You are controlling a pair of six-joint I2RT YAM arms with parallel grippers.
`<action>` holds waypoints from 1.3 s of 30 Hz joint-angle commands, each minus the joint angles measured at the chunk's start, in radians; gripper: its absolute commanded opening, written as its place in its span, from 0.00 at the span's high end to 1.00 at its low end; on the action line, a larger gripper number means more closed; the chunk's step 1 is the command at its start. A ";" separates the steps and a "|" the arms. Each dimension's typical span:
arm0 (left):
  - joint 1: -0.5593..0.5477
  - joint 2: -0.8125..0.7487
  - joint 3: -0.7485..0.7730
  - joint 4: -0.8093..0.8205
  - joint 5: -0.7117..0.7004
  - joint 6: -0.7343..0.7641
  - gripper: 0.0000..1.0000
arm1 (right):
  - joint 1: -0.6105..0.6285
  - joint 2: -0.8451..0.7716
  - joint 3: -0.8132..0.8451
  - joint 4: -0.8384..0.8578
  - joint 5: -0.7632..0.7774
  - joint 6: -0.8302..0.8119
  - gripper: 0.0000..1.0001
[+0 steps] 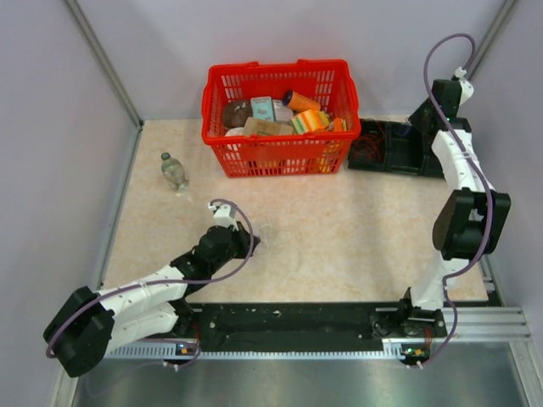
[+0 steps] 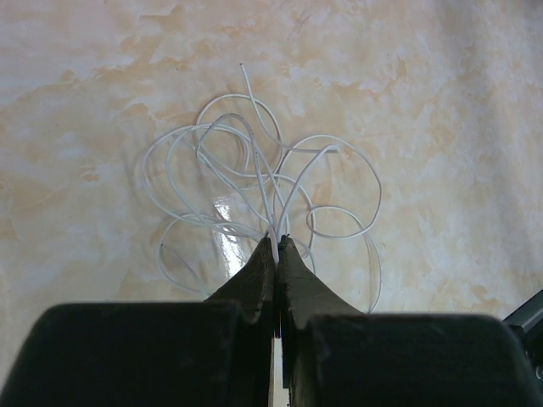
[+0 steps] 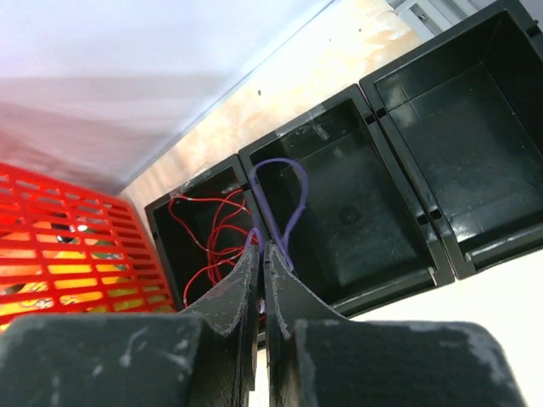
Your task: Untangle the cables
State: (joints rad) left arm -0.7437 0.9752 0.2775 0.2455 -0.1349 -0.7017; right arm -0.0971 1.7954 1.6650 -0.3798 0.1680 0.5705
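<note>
Cables split between the surface (image 2: 441,102) and the black bins (image 3: 356,212).
Left end effector (image 2: 277,242) is clenched on a strand of the white cables (image 2: 265,182), coiled on the surface. Right end effector (image 3: 261,246) pinches a purple cable loop (image 3: 276,161) above the bins; red cables (image 3: 212,229) lie in the compartment nearest the red basket (image 3: 59,246).

High rear overview, two close wrist views

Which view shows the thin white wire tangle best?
Left wrist: the thin white wire tangle lies spread out, one strand pinched by the shut left gripper. Top external shows a faint trace; right wrist shows none.
</note>
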 commanded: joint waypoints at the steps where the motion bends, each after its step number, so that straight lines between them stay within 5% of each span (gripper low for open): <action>1: 0.001 -0.021 -0.009 0.064 0.000 0.011 1.00 | -0.010 0.076 0.059 0.018 0.027 -0.032 1.00; 7: 0.001 -0.012 -0.001 0.060 0.001 0.016 1.00 | -0.010 0.186 0.157 0.021 0.030 -0.087 0.94; 11: 0.001 -0.013 -0.001 0.055 -0.005 0.011 1.00 | -0.010 0.281 0.285 -0.089 -0.007 -0.126 0.54; 13: 0.001 -0.021 -0.004 0.055 -0.012 0.007 1.00 | -0.010 0.291 0.311 -0.142 -0.010 -0.110 0.43; 18: 0.001 -0.021 -0.004 0.048 -0.015 0.005 1.00 | -0.009 0.150 0.192 -0.186 -0.073 -0.054 0.43; 26: 0.001 -0.035 -0.008 0.043 -0.020 -0.002 1.00 | 0.091 -0.330 -0.391 -0.021 -0.151 -0.058 0.43; 35: 0.001 -0.040 -0.012 0.052 -0.020 0.001 0.95 | 0.564 -0.636 -0.813 0.122 -0.206 -0.116 0.46; 39: 0.001 -0.040 -0.009 0.043 -0.026 -0.002 0.98 | 0.668 -0.619 -0.919 0.272 -0.318 0.044 0.44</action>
State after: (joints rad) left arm -0.7437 0.9405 0.2672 0.2546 -0.1471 -0.7055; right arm 0.5117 1.1763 0.8093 -0.2813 -0.0654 0.4957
